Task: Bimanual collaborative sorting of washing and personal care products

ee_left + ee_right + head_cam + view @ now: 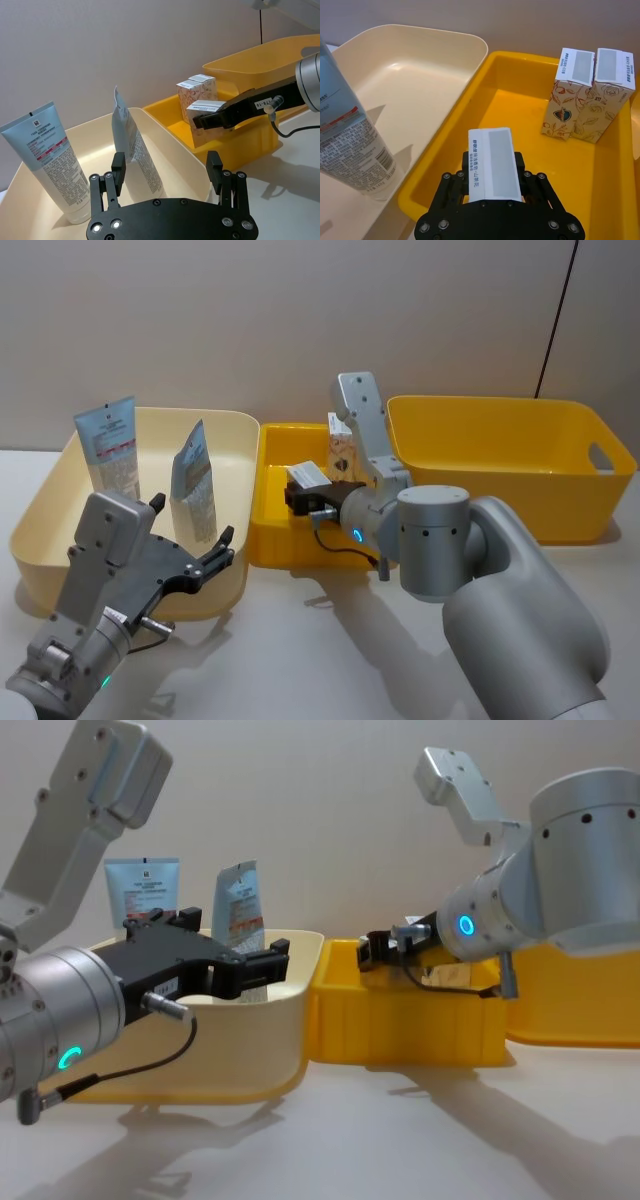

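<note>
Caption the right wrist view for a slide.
Right gripper closes on a cream carton in the small yellow bin, where two more cartons stand upright.

The near carton (490, 150) shows its white top only — the right gripper (492, 172) hides its body. The tube (345, 135) is cut off by the picture's edge — its small print cannot be read.

A blue tube (110, 445) and a second tube (195, 485) stand in the cream bin (45, 505) — the left tool (192, 522), fingers spread, hovers at its front rim. The right tool (303, 502) closes on a white-topped carton (308, 476) in the small yellow bin (270, 535).
</note>
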You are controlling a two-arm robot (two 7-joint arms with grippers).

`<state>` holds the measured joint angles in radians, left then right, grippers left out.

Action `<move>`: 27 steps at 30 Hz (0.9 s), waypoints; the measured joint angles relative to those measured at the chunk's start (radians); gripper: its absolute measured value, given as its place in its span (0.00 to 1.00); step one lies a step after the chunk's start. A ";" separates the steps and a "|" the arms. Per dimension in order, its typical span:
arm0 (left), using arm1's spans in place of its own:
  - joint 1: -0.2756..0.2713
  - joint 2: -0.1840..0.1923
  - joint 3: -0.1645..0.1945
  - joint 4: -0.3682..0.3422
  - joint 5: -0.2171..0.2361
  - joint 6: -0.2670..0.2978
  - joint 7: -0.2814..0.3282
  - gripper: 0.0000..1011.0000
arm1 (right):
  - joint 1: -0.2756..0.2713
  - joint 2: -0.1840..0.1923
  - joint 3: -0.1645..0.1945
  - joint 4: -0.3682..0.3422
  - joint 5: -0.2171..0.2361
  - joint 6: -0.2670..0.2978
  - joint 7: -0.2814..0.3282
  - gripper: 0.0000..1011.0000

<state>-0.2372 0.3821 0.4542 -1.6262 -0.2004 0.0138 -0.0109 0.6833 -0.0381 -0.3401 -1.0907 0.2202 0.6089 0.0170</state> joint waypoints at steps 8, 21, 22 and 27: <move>0.000 0.000 0.000 0.000 0.000 0.000 0.000 0.99 | 0.002 -0.002 -0.001 0.003 -0.002 -0.002 -0.001 0.41; 0.000 0.000 0.000 0.000 0.000 0.000 0.000 0.99 | -0.012 0.009 0.008 -0.057 -0.006 -0.031 0.011 0.40; 0.000 0.000 0.000 0.000 0.000 0.000 0.000 0.99 | -0.013 0.012 0.011 -0.071 -0.006 -0.037 0.014 0.40; 0.000 0.000 0.000 0.000 0.000 0.000 0.000 0.99 | -0.015 0.021 0.022 -0.117 -0.005 -0.062 0.028 0.40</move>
<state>-0.2371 0.3821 0.4542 -1.6262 -0.2004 0.0138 -0.0109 0.6685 -0.0176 -0.3181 -1.2080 0.2147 0.5466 0.0446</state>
